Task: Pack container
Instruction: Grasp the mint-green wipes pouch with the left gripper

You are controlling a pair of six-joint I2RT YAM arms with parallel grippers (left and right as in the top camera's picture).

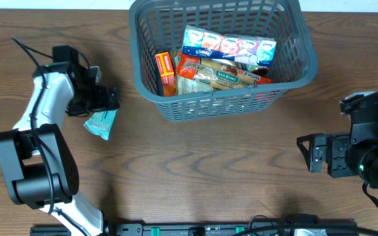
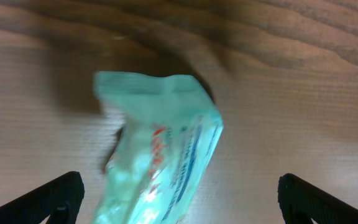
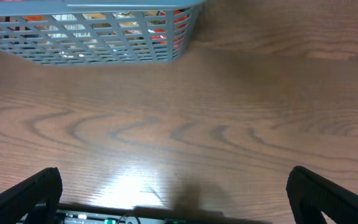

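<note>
The container, a grey lattice-sided basket, stands at the back centre and shows again in the right wrist view as the basket at top left. Inside lie a tissue pack, a pasta packet and an orange box. A small teal packet lies on the table left of the basket. My left gripper hangs open over it; in the left wrist view the teal packet sits between the wide-apart fingers of the left gripper, touching neither. My right gripper is open and empty over bare wood.
A black equipment rail runs along the table's front edge, also seen as a rail low in the right wrist view. A thin cable trails from the left arm at the far left.
</note>
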